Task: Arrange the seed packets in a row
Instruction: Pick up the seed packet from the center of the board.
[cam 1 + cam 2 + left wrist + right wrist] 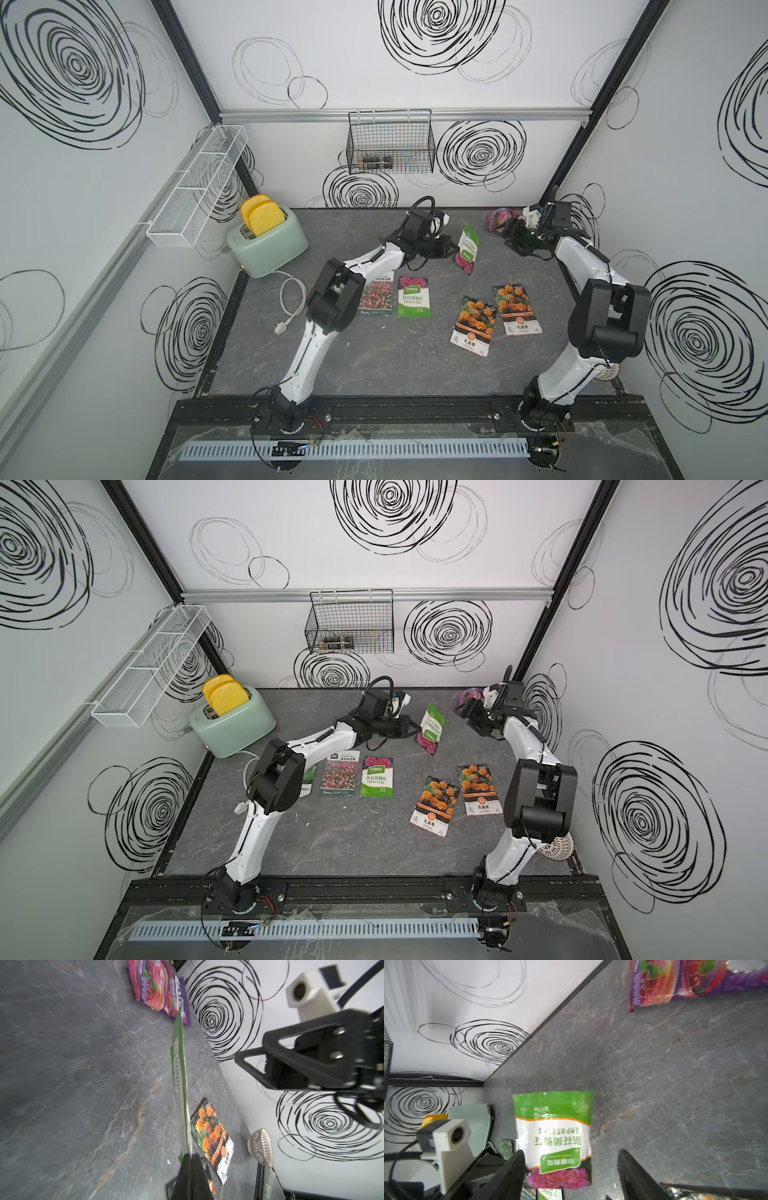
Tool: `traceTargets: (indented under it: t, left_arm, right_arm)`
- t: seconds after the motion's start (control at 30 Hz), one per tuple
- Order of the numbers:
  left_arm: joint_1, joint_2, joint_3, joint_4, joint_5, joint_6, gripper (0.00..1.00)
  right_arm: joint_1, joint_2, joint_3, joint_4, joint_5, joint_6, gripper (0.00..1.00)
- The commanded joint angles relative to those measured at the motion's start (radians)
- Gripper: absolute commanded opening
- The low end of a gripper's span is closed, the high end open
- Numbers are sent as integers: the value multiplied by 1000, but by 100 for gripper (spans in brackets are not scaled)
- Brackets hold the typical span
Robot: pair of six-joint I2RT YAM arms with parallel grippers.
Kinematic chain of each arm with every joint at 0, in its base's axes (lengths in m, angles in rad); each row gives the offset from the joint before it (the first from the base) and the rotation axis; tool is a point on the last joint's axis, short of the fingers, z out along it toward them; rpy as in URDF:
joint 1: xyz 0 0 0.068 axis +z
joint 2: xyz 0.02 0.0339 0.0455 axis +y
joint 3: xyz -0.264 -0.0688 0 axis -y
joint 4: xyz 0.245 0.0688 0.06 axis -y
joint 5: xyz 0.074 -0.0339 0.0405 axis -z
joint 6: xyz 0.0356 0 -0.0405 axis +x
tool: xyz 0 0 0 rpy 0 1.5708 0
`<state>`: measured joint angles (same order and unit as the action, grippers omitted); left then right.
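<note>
My left gripper (452,249) pinched the flat green-and-white seed packet (468,248) by its edge. That thin hold could let it twist loose.

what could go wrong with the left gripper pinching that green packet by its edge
The left gripper grips the green packet only at one edge, so it may twist or slip out while being carried. The open right gripper sits close beside it, near the candy bag; the arms could bump. The nearest marigold packet lies tilted, so the drop could overlap it.
</note>
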<state>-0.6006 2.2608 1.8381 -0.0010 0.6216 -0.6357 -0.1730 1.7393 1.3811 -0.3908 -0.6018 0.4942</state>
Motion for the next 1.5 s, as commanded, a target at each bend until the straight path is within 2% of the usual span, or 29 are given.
traceTargets:
  t: [0.0,0.13,0.2,0.3,0.43,0.63,1.0,1.33,1.47]
  left_arm:
    - [36,-123,-50,-12,15,61,0]
    - [85,-243,-127,-97,53,129,0]
    - [110,-307,-195,-85,63,125,0]
    - [148,-402,-324,14,92,51,0]
    - [163,-477,-424,125,115,-40,0]
    - [152,-528,-489,187,115,-95,0]
    - [144,-560,-575,245,121,-117,0]
    - [139,-561,-603,316,124,-171,0]
    - [134,-554,-603,333,122,-186,0]
  right_arm:
    - [13,-50,-31,25,-91,-20,73]
    - [35,-94,-101,92,-194,-33,73]
    - [48,-135,-188,220,-258,14,73]
    - [88,-201,-331,449,-318,126,73]
    - [170,-228,-411,578,-302,177,73]
    - [218,-229,-456,615,-285,201,73]
    - [221,-251,-506,642,-288,216,73]
    - [226,-234,-569,877,-312,372,73]
    - [245,-209,-565,915,-309,394,72]
